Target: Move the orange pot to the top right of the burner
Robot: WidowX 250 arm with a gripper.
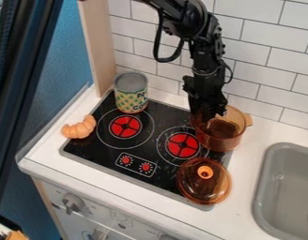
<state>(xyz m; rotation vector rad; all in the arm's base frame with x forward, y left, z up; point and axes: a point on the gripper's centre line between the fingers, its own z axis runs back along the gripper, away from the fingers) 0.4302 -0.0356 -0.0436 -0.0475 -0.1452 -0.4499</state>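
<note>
We're likely placing the pot (pixel 220 136) under the gripper (pixel 210 114), spread or pinching we can't tell, and next needing gentle levelling.

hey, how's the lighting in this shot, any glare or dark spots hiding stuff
In the camera view, fairly even light on the wall tiles and counter; small pale glints on the lid; the black hand is dark enough that its details are lost beside the orange pot.
</note>
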